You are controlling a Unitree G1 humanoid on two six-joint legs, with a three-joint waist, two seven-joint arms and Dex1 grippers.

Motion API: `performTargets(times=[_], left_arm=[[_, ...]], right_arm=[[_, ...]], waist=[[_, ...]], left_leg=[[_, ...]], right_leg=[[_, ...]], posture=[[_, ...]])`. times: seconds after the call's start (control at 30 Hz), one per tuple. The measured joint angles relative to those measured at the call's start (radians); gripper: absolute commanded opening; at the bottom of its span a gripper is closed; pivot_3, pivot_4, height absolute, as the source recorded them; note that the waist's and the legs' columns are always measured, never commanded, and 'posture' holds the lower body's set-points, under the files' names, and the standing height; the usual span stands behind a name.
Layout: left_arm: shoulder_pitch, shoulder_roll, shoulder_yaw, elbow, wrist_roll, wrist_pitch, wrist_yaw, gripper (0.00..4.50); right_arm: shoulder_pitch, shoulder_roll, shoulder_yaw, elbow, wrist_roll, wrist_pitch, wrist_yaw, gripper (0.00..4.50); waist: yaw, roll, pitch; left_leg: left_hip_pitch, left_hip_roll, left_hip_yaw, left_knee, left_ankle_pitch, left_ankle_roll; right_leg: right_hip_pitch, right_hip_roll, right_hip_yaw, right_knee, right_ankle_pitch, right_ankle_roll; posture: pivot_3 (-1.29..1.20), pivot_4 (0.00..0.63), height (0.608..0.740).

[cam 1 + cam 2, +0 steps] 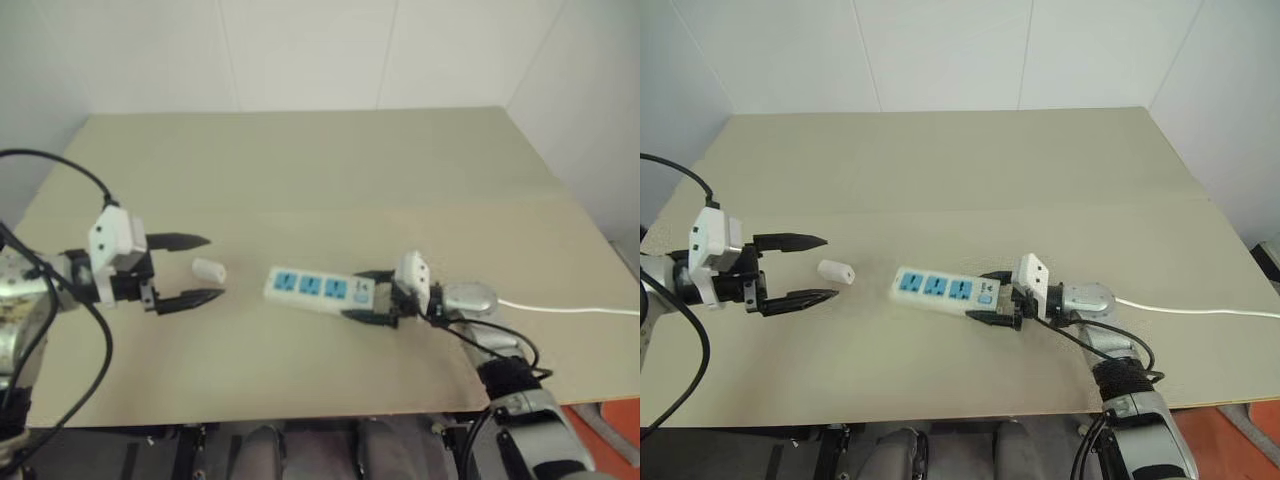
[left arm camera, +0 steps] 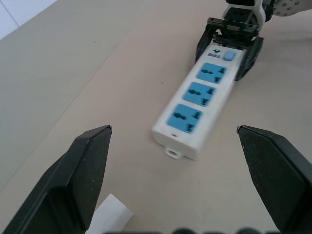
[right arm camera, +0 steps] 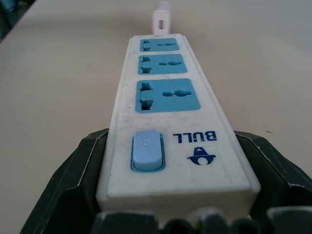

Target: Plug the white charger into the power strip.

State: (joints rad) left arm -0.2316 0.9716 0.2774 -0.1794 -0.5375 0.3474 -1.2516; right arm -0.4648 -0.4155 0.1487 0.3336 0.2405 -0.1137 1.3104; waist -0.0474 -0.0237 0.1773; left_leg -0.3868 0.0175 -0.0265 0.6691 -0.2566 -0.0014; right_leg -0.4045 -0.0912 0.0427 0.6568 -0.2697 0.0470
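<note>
On a tan bench (image 1: 300, 150), the right hand (image 1: 378, 297) pinches the switch end of the power strip (image 1: 318, 288). At the strip's 9 o'clock lies the white charger (image 1: 209, 270), below the left hand's (image 1: 200, 268) spread fingers. It looks light, hard and smooth; grip its flat sides.

Even, soft indoor light, faint shadows, no glare, slightly hazy views
</note>
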Motion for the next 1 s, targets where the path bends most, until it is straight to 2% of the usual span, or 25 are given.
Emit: performTargets(times=[0.23, 0.67, 1.0], left_arm=[[0.004, 0.007, -0.004, -0.005, -0.001, 0.001, -0.008, 4.50], [0.036, 0.046, 0.018, -0.021, -0.002, 0.005, -0.009, 4.50], [-0.007, 0.059, 0.006, 0.015, 0.002, 0.000, -0.040, 4.50]], right_arm=[[0.008, 0.001, 0.046, 0.003, 0.011, -0.024, 0.104, 3.40], [0.002, 0.030, 0.036, 0.080, 0.015, -0.083, 0.083, 3.40], [0.003, 0.033, 0.036, 0.090, 0.016, -0.094, 0.081, 3.40]], waist=[[0.000, 0.000, 0.000], [0.001, 0.000, 0.000], [0.001, 0.000, 0.000]], left_leg=[[0.000, 0.000, 0.000, 0.000, 0.000, 0.000], [0.001, 0.000, 0.000, 0.000, 0.000, 0.000], [0.001, 0.000, 0.000, 0.000, 0.000, 0.000]], right_leg=[[0.000, 0.000, 0.000, 0.000, 0.000, 0.000], [0.000, 0.000, 0.000, 0.001, 0.000, 0.000], [0.000, 0.000, 0.000, 0.001, 0.000, 0.000]], posture=[[0.00, 0.150, 0.740], [0.00, 0.150, 0.740], [0.00, 0.150, 0.740]])
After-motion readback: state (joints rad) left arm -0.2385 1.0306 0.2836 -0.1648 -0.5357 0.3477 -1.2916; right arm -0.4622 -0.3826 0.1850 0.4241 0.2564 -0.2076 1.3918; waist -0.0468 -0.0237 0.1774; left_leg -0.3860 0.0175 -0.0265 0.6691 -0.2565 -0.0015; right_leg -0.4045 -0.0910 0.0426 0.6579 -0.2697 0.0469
